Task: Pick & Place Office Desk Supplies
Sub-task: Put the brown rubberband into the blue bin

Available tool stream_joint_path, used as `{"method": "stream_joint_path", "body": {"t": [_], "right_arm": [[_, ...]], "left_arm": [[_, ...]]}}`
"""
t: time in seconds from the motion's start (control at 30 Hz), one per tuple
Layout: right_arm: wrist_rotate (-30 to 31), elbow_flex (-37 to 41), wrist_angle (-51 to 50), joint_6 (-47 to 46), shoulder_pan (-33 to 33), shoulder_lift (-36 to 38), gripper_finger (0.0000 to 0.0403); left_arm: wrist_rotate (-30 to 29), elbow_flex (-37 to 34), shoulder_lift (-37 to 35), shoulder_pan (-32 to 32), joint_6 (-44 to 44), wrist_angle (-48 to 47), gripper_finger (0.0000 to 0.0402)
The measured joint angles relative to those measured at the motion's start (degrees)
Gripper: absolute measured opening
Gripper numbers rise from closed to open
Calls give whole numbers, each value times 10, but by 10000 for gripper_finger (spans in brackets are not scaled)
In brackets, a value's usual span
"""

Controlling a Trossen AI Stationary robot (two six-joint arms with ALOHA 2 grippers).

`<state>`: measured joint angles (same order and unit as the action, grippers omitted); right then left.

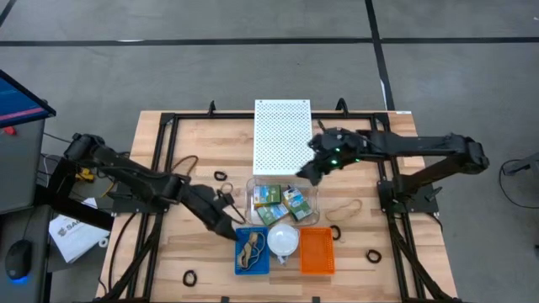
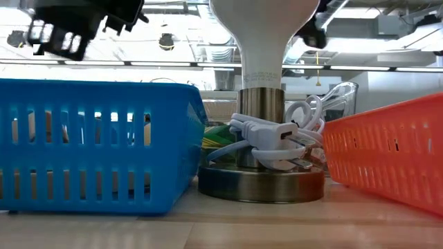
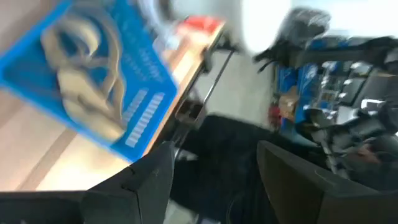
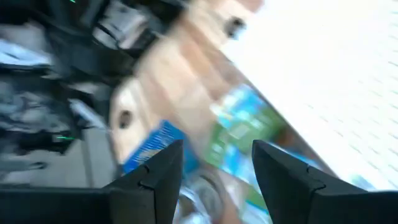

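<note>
On the slatted wooden bench (image 1: 194,261), the left gripper (image 1: 229,229) sits at lower centre of the high view, just left of the blue slotted plastic basket (image 1: 252,252), which holds a tangle of thin tan rubber bands (image 3: 84,81). Its fingers stand wide apart with nothing between them, so a drop looks just made.

The right gripper (image 1: 308,172) hangs at centre frame, over the upper right corner of the clear plastic tray (image 1: 313,202) that carries the yellow-and-green crayon boxes (image 1: 282,203). It too is spread and empty.

An orange slotted plastic basket (image 1: 317,252) lies at lower centre right, with a white-globed lamp on a round metal base (image 1: 282,240) between the two baskets.

Loose supplies remain: small black rings (image 1: 373,255) at lower right, another (image 1: 189,276) at lower left, one (image 1: 221,176) left of centre, and a tan rubber band (image 1: 343,208) right of the tray.

Judging by this, sorting is partway done. Next, each arm probably needs to reach a nearby loose piece, descending low enough to pinch something so thin.
</note>
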<state>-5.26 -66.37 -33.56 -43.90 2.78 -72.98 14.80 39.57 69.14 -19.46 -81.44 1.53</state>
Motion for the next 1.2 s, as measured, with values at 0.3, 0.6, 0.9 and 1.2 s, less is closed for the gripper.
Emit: {"method": "stream_joint_path", "body": {"t": [0.3,0.6,0.9,1.2], "right_arm": [[128,39,-255,-116,-99,78,187],[98,230,-232,-393,-147,140,187],[65,320,-129,-446,-144,110,187],[18,321,-24,-429,-149,21,187]], "left_arm": [[-98,-1,-113,62,92,-10,226],[-145,-1,-171,116,149,1,226],[-146,-1,-165,131,152,11,224],[-146,-1,-165,131,151,11,223]]}}
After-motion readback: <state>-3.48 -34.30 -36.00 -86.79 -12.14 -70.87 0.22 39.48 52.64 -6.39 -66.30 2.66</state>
